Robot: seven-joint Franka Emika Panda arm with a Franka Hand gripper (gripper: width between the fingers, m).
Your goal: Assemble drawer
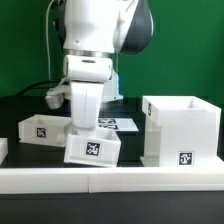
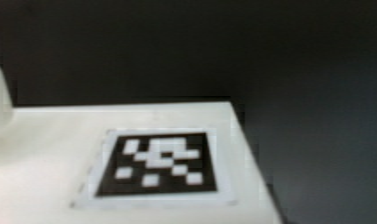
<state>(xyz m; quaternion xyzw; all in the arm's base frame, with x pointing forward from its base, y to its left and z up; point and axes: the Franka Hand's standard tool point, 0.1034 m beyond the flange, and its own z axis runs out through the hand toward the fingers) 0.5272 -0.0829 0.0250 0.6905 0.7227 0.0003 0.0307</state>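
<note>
The assembly looks to be at an early stage. In the exterior view three white parts lie apart from each other on the black table (image 1: pixel 15 108), and none is joined to another.

The case (image 1: pixel 180 135) stands in the right half of the frame with its opening turned up. The left drawer (image 1: pixel 40 133) sits at middle left. The middle drawer (image 1: pixel 92 150) is at lower centre, just under the arm, and it is tilted, with one corner lower than the other. So, as I judge it, both drawers are yet to go into the case, and the middle drawer is the part in work now.

About what is inside:
- The case shows only its own inner walls. Its floor is hidden, and nothing rises above the rim.
- The left drawer seems empty, as far as its open top shows.
- The opening of the middle drawer is covered by the arm, so I cannot say.

The gripper (image 1: pixel 88 122) is right at the top of the middle drawer. Its fingers are hidden there and the wrist view does not show both of them, so I cannot tell how wide it is, but it has hold of the drawer.

The wrist view shows a white face (image 2: pixel 60 130) with a tag (image 2: pixel 158 162), probably the middle drawer.

The marker board (image 1: pixel 122 124) lies behind, at centre.
</note>
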